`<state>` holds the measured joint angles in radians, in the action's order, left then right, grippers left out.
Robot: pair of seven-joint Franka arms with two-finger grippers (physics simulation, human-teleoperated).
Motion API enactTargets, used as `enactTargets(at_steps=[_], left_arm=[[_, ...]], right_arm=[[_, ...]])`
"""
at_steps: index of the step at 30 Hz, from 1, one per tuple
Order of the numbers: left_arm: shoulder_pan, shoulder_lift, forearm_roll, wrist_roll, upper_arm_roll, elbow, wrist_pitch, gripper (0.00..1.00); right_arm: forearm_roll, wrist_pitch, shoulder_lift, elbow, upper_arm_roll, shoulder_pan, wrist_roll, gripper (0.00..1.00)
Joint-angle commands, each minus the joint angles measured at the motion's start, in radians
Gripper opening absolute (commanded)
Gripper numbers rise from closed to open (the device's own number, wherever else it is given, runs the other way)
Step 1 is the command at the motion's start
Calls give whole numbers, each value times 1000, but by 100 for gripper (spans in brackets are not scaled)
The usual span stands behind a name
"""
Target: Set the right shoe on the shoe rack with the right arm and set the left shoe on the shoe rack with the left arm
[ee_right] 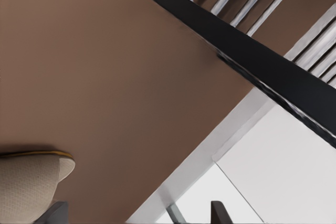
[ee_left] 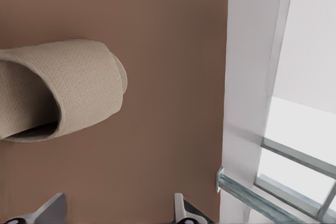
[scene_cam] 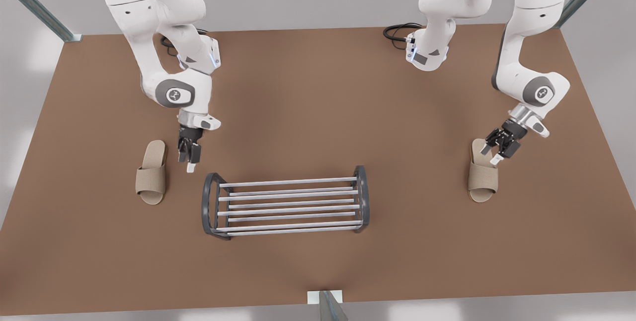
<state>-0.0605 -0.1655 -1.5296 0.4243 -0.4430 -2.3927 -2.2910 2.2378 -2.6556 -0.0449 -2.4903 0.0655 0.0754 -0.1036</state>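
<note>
The rack (scene_cam: pixel 285 206) sits in the middle of a brown table (scene_cam: pixel 318 87) in a pale room. The right gripper (scene_cam: pixel 190 154) hangs by the right shoe (scene_cam: pixel 151 172). The left gripper (scene_cam: pixel 499 149) is by the left shoe (scene_cam: pixel 483 177). Both are spread wide and hold nothing.

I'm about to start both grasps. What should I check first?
1. Left tool open: ok.
2. Left shoe centred under the left tool: not ok, it sits off to one side in the wrist view.
3. Right tool open: ok.
4. Right tool over right shoe: not ok, it hangs off to one side of the shoe.
5. Rack bars free: ok.
</note>
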Motion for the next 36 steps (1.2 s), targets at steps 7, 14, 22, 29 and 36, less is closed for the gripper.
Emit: enactTargets(at_steps=[7, 14, 22, 29, 36], left_arm=[[5, -22, -233, 953, -74, -75, 79, 100], [8, -75, -411, 942, -74, -83, 96, 100], [10, -173, -448, 944, -72, -48, 145, 100], [10, -212, -455, 942, -71, -20, 145, 100], [10, -252, -480, 932, -31, 26, 143, 100]], right_arm=[[333, -29, -7, -85, -21, -361, -1094, 100], [381, -3, -95, -27, -24, -298, -1167, 100], [394, 6, -127, -24, -23, -298, -1167, 100], [571, 56, -171, -1, -32, -301, -1174, 100], [651, 137, -222, 11, -33, -299, -1216, 100]])
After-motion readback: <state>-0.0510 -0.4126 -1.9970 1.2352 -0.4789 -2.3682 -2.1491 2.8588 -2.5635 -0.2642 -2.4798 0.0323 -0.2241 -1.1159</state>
